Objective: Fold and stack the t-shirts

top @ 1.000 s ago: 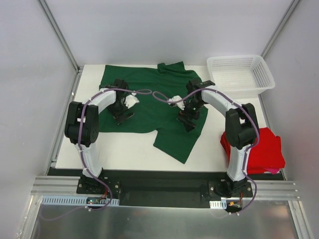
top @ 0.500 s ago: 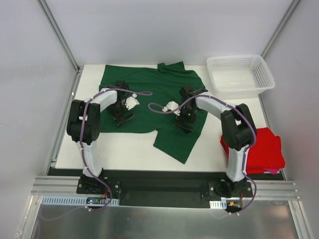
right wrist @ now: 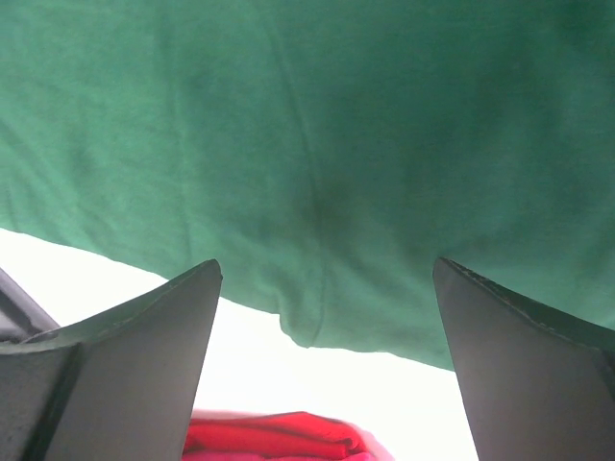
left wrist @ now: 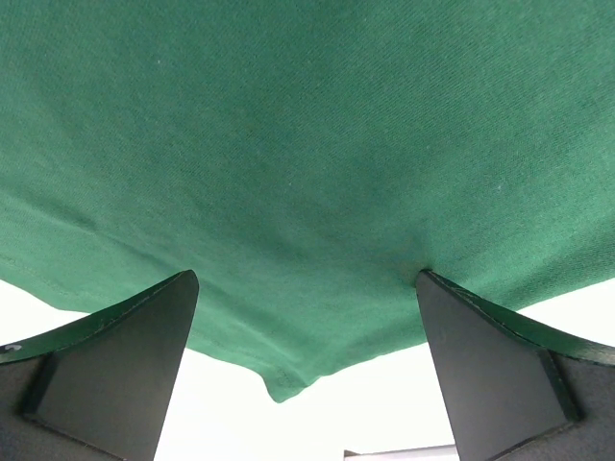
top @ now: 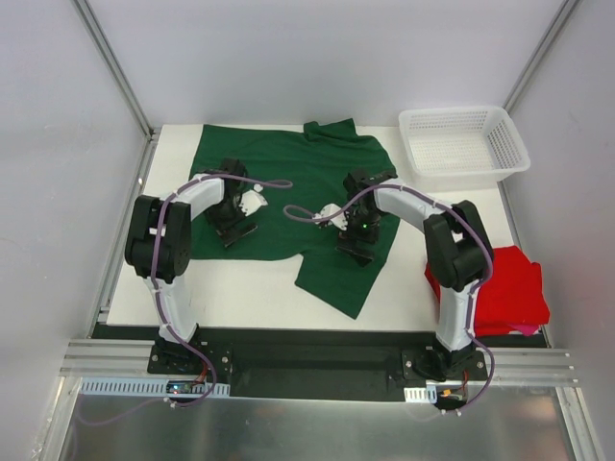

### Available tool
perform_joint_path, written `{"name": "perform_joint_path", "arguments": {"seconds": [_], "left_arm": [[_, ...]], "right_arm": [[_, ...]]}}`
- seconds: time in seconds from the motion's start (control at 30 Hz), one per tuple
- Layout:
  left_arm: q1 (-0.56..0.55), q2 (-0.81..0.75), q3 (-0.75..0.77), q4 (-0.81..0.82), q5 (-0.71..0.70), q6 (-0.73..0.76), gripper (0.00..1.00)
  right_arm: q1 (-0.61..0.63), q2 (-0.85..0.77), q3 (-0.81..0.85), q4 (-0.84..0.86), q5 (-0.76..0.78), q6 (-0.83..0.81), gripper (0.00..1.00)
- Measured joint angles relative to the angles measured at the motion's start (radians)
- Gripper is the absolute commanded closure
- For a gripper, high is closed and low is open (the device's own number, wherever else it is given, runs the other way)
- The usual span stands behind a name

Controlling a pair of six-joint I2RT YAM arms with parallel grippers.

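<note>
**Both grippers wide open over green tee, nothing held**

The green t-shirt (top: 288,178) lay spread across the far half of the table (top: 240,283), mostly flat. One crooked flap ran down toward the near edge, right of ctr. Its collar end pointed to the right.

The left gripper (left wrist: 303,280) was low over the shirt's left part, near the hem, w/ jaws spread wide. Wrist cam showed only smooth cloth btwn the dark fingers (left wrist: 115,365), no fold pinched and nothing gripped. One tip looked to be right at the fabric, but contact couldn't be confirmed.

The right gripper (right wrist: 327,267) was the same: jaws wide apart and empty. It was over the shirt's right part, just above where the flap started. A lengthwise crease in the cloth ran btwn its jaws down to the hem.

The red t-shirt (top: 504,288) sat as a folded bundle at the table's near right corner, beside the right arm's base and well apart from the green one. It also showed at the bottom of the right wrist view, beyond the green hem.

A white mesh basket (top: 517,158) stood at the far right corner, just beside the green shirt's edge.
</note>
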Motion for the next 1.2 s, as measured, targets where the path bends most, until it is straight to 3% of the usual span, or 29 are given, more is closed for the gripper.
{"name": "perform_joint_path", "arguments": {"seconds": [0.2,0.4,0.53,0.87,1.2], "left_arm": [[0.0,-0.026,-0.007,-0.003,0.0,-0.007,0.01],[-0.001,-0.24,-0.054,0.001,-0.024,-0.006,0.01],[0.005,-0.388,-0.194,0.001,-0.07,0.066,0.01],[0.075,-0.394,-0.373,0.01,-0.154,0.214,0.01],[0.125,-0.394,-0.374,0.101,-0.185,0.296,0.01]], "right_arm": [[0.012,-0.039,-0.026,0.036,0.027,0.035,0.04],[0.076,-0.344,-0.198,0.2,0.121,0.107,0.04],[0.185,-0.486,-0.354,0.295,0.169,0.141,0.04],[0.364,-0.579,-0.636,0.414,0.267,0.234,0.04],[0.525,-0.737,-0.646,0.387,0.264,0.307,0.01]]}}
